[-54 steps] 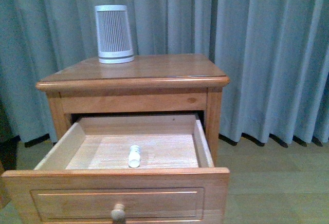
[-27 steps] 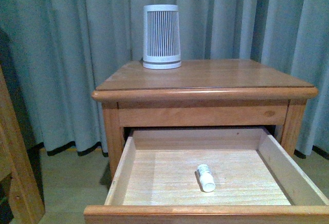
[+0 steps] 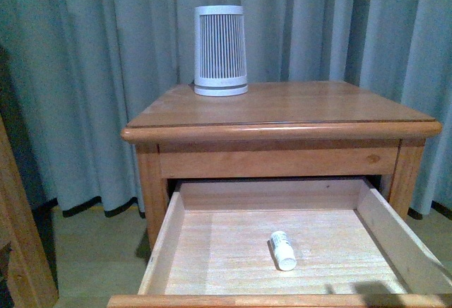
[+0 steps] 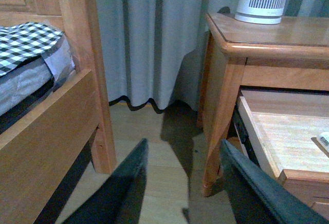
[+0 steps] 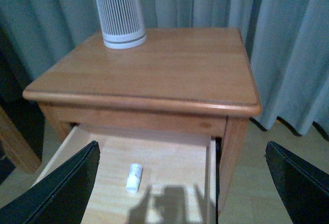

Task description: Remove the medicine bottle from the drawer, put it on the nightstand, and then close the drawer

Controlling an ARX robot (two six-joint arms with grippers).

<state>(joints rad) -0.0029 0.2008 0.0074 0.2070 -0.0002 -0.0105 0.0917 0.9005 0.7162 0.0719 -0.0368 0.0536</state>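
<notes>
front: medicine bottle [image 3: 283, 250] lying in drawer [image 3: 161, 251] | left wrist: bed frame [image 4: 77, 54]

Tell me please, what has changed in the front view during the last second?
Only the view shifted a little: the nightstand still shows in almost the same place in the frame. Nothing was gripped or released. The bottle lies in the open drawer as before, and the ribbed cylinder stands on top.

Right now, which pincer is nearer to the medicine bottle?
Right. The right pincer hangs above the drawer, near the medicine bottle; the left pincer is beside the nightstand, over the floor.
</notes>
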